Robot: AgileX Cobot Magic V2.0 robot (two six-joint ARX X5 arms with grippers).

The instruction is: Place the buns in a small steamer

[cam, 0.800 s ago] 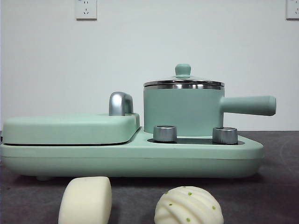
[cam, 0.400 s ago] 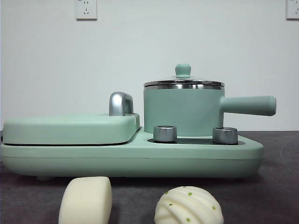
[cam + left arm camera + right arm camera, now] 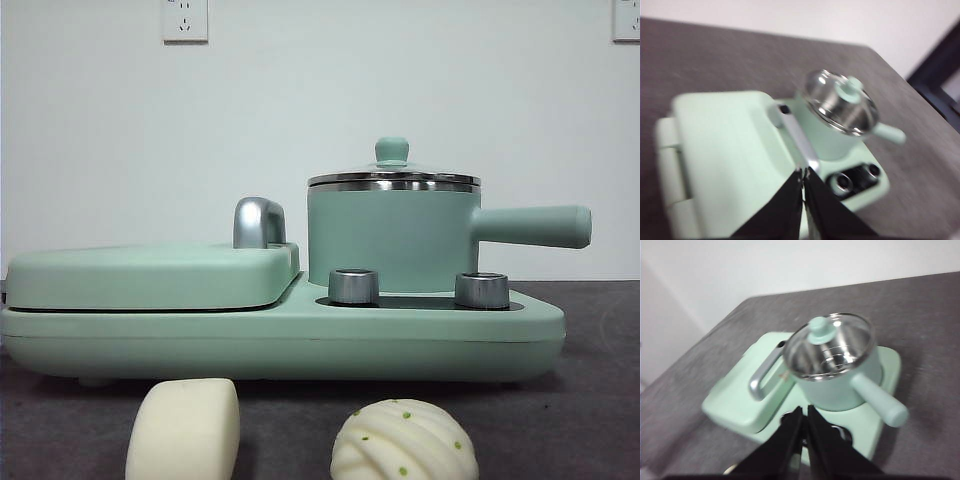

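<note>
Cream buns: smooth block, ridged shell; both end effectors pressed together

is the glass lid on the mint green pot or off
On: the glass lid sits flat on the mint green pot's steel rim, knob up.

In the front view a wide appliance base sits on the table. On its left half lies the hinged griddle, its handle rising at the inner edge, just beside the small steamer. The steamer stands on the right half of the base, lid on top, its long side handle pointing right. Two knobs stand on the base in front of the steamer. In front of the base, apart from it, two buns rest on the table: the block-shaped bun on the left and the ridged bun to its right, well apart. A wall stands behind, with a socket above the griddle.
</note>
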